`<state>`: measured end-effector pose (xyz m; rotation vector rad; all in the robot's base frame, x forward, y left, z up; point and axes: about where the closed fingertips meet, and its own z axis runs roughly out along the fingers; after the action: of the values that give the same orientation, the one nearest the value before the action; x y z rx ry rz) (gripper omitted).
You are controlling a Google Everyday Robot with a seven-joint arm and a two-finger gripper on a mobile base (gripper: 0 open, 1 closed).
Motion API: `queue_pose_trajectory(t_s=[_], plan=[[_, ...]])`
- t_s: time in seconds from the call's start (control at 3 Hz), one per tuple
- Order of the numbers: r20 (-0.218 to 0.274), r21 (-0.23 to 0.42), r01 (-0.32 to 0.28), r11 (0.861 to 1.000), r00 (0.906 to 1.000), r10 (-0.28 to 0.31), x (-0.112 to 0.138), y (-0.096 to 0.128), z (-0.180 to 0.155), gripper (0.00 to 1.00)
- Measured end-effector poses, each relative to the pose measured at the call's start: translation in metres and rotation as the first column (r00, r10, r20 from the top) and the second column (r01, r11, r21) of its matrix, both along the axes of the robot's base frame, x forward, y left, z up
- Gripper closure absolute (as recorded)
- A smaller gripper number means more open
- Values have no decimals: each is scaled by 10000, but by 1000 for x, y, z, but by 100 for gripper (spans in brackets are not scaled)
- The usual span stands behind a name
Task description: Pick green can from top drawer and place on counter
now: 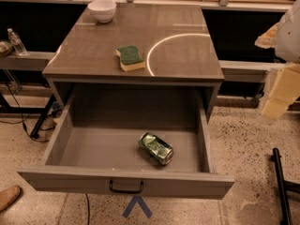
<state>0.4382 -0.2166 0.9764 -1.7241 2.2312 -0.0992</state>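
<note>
The green can (156, 147) lies on its side, dented, on the floor of the open top drawer (125, 183), right of centre and near the front panel. The drawer is pulled fully out and its black handle (126, 187) is at the front centre. The counter (178, 55) above it is glossy grey-brown with a thin white arc. My gripper (280, 95) hangs at the far right edge of the view, pale yellow under a white arm part, level with the cabinet's right side and well apart from the can.
A green-topped yellow sponge (130, 58) lies mid-counter and a white bowl (102, 10) stands at its back left. A water bottle (17, 42) stands on a low shelf at left. A black pole (282, 186) leans at bottom right. A shoe tip (8, 197) shows at bottom left.
</note>
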Motion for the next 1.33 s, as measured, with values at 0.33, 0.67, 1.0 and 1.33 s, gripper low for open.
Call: queue_pose_trajectory(t_s=[0.33, 0.67, 1.0, 1.33], plan=[[19, 6, 5, 10000, 10000, -5, 0, 0, 0, 0], [-204, 470, 9, 9989, 9998, 0, 21, 12, -33, 0], [-323, 1096, -321, 9935, 9988, 359, 43, 47, -79, 0], [-212, 2080, -832, 9746, 9958, 895, 69, 111, -135, 0]])
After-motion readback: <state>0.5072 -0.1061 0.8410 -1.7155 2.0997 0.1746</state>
